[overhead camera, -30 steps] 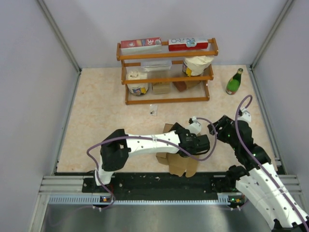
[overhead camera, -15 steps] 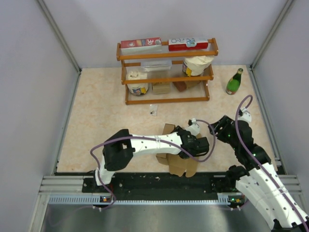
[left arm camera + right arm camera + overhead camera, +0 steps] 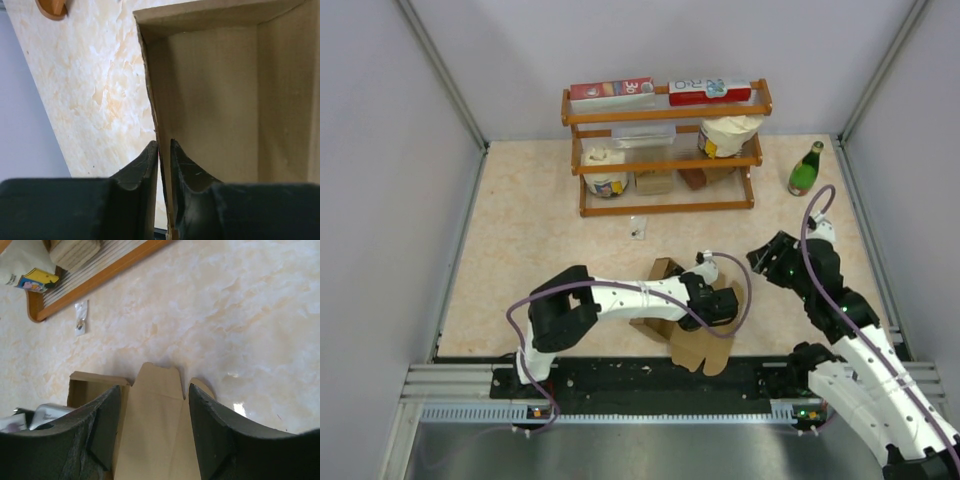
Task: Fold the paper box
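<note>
**A:** What's the setting?

**B:** A beige marbled table (image 3: 530, 240) closed in by pale grey walls (image 3: 380, 150). A wooden rack (image 3: 665, 160) stands at the far side, with red-and-white cartons (image 3: 612, 90) lying on its top shelf. A green bottle (image 3: 806, 170) stands upright to the rack's right, near the right wall. A small packet (image 3: 638, 229) lies on the table just in front of the rack.

**A:** And the paper box?

**B:** The paper box (image 3: 695, 335) sits close to the table's near edge, about midway between the two arm bases. It is plain brown cardboard and only partly formed. Some walls stand up around an open cavity, while round-ended flaps lie splayed toward the near edge.

**A:** What about the left gripper?

**B:** The left gripper (image 3: 720, 305) is down on the box and clamped to it. In the left wrist view its dark fingers (image 3: 137, 170) pinch the thin edge of one upright wall, one outside it and one inside the cavity.

**A:** And the right gripper?

**B:** The right gripper (image 3: 767, 262) is released, with its jaws wide apart and nothing between them. It hovers just right of the box, clear of it. Its wrist view looks down on a cardboard flap and bare table.
</note>
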Tool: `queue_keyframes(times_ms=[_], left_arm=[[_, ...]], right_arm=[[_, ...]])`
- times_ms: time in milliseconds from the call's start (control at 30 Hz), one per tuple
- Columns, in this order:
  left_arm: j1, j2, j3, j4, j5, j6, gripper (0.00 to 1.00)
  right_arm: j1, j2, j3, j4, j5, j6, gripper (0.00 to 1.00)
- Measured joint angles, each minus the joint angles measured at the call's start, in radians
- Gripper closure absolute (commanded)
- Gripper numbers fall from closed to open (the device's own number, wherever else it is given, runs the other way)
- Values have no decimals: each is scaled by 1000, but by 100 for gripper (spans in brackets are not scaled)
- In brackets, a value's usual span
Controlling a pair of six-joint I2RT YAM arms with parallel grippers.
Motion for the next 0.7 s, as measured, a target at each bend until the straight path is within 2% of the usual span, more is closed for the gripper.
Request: queue_keyframes(times_ms=[233,400,700], left_arm=[[36,-44,-120,76,33,11,84],[63,-119,-232,187,78,26,84],[102,-328,-434,389,169,77,84]], right_arm=[[-1,147,116,60,-122,-90,43],[-1,264,200,80,-225,-173,42],[0,623,499,109,-425,-314,41]])
